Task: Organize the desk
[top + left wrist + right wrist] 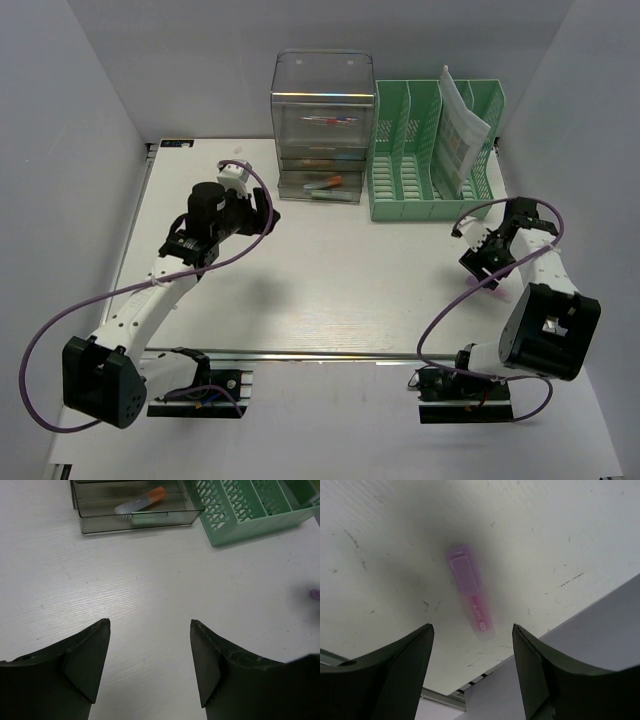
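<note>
The right gripper [472, 630] is held with its jaws spread and empty over a pink highlighter [470, 597] lying loose near the right edge of the desk [330, 290], a stance judged to be taken so that the pen can be straddled and lifted for tidying. The left gripper [150, 625] is likewise spread and empty above bare tabletop in front of the clear drawer unit [318, 130], where an orange-capped pen [141, 500] is seen in a drawer that appears pulled out, the green file rack [432, 150] being set just beside it at the back of the desk
</note>
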Controlling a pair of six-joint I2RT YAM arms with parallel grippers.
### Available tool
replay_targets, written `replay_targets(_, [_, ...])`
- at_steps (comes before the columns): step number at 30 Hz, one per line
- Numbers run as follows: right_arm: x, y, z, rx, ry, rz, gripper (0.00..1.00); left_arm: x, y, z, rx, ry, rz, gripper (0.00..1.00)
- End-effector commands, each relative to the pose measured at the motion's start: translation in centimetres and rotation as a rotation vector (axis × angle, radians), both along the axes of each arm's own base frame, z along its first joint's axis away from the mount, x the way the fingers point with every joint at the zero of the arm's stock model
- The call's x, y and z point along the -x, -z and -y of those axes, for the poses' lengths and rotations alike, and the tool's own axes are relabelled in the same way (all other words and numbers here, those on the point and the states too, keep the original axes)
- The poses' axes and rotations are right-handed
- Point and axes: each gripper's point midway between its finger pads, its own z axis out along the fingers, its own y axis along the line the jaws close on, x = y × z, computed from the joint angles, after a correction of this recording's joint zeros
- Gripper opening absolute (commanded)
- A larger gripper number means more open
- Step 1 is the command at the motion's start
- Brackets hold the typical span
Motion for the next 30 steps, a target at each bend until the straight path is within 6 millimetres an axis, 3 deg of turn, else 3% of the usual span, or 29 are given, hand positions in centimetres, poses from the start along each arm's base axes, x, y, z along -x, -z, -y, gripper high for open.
replay_targets(1, [-1.3, 0.9, 1.1, 0.040, -0.094, 0.007, 0.70, -0.2, 0.6, 0.1, -0.014, 0.005, -0.010, 0.75])
replay_targets(9, [-2.9, 0.8, 2.5, 0.103, -0.100, 0.055, 0.79, -0.2, 2.6, -0.1, -0.054, -0.003, -0.020, 0.75])
replay_targets(15, [-2.2, 2.5, 2.5, 0.094, -0.155, 0.003, 0.74, -0.4, 4.1, 0.1, -0.063, 0.006, -0.047, 0.75])
replay_targets(21, [-2.1, 3.8, 2.5, 0.048, -0.150, -0.083, 0.58, -0.6, 4.6, -0.5, -0.064, -0.011, -0.053, 0.76])
replay_targets(30, [-1.3, 4.9, 2.3, 0.008, -0.153, -0.119, 0.58, -0.7, 5.2, -0.6, -0.074, -0.009, -0.062, 0.76])
